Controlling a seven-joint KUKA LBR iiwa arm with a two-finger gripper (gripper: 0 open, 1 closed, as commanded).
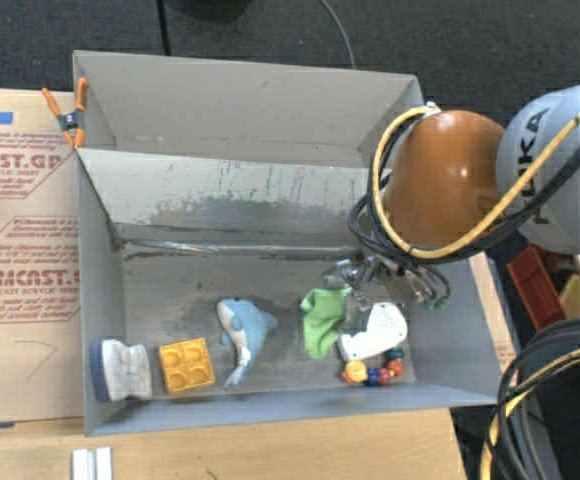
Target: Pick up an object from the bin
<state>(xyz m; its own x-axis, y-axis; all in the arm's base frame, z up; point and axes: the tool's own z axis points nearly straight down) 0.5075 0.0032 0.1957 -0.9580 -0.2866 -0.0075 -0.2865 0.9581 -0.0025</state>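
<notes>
While the grey bin (230, 98) takes in the arm (440, 178) with its orange cover, the gripper (355, 276) hangs low over the bin floor; I cannot tell if it is wide or narrow. Far to its left in the view lies a blue dolphin toy (242, 330). Just below the gripper, nearest to it, is a green crumpled thing (322, 320), and beside that a white toy (375, 333). Further left than the dolphin are a grey-white block (128, 369) and a yellow brick (186, 365). Some coloured beads (372, 372) touch the white toy
</notes>
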